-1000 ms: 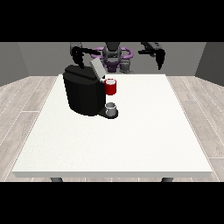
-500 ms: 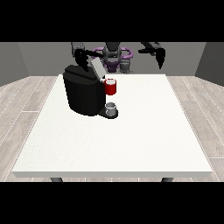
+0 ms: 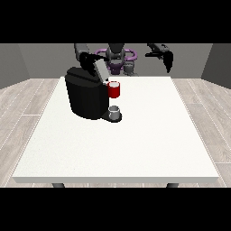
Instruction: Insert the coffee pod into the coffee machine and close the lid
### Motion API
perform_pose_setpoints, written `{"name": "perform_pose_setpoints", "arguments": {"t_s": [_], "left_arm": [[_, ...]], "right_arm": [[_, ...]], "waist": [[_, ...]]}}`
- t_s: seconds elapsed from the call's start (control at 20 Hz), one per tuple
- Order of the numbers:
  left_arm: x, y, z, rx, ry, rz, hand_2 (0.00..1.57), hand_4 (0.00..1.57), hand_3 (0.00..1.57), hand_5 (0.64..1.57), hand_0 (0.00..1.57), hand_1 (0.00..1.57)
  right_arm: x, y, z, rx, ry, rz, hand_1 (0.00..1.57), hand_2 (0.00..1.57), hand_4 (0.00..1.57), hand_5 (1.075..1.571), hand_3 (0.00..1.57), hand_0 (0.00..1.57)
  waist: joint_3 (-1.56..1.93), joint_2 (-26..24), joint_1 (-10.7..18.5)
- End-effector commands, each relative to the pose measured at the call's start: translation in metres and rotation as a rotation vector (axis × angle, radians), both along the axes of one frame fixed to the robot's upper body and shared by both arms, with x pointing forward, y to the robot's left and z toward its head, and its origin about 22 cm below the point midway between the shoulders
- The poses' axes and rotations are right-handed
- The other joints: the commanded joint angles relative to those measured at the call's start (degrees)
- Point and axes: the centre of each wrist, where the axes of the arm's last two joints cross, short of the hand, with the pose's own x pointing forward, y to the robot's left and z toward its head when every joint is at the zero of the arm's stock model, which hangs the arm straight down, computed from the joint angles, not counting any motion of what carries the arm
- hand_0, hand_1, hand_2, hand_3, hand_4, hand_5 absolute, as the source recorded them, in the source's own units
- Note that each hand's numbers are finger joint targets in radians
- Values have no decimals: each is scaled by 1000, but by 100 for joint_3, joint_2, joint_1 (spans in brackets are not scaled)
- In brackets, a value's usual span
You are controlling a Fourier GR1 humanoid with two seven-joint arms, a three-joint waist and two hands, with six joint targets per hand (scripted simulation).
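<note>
Across the near part of the white table (image 3: 135, 149) nothing but bare surface shows. Farther back, toward the view's left, stands the black coffee machine (image 3: 85, 94), and at its front base sits a small grey thing (image 3: 114, 111) that I cannot tell for the coffee pod. Just above that, a red thing at the machine (image 3: 114, 89) juts from the machine's upper front. Behind it the grey lid (image 3: 101, 70) stands tilted up over the machine's top. The hand at the view's left (image 3: 88, 60) hangs just beside the lid; whether its fingers are curled or straight I cannot tell. Beyond the table's far edge, the hand at the view's right (image 3: 166, 57) is raised well apart from the machine, fingers hanging relaxed, holding nothing.
</note>
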Motion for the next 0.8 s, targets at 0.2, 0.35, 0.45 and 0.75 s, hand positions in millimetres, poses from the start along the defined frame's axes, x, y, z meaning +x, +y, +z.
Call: {"name": "perform_pose_setpoints", "arguments": {"t_s": [0.2, 0.35, 0.45, 0.75], "left_arm": [[6, 1, -9, -21, 3, 37, 0, 0, 0, 1571, 0, 0], [-1, 0, -2, -8, -7, -7, 0, 131, 0, 1571, 0, 0], [3, 11, -13, 0, 39, 64, 0, 158, 0, 1571, 0, 0], [5, 13, -2, 5, -15, 24, 0, 139, 0, 1571, 0, 0]], "right_arm": [[7, 43, 7, -29, -10, 22, 0, 0, 0, 1571, 0, 0], [5, 24, -15, -55, 3, 31, 0, 0, 114, 1571, 0, 0], [5, 50, 8, -71, 34, 101, 0, 0, 214, 1571, 0, 0], [20, 50, 31, -154, -39, 69, 0, 0, 125, 1571, 0, 0]], "waist": [[16, 173, -38], [18, 159, 156], [16, -148, -199], [16, 92, 130]]}}
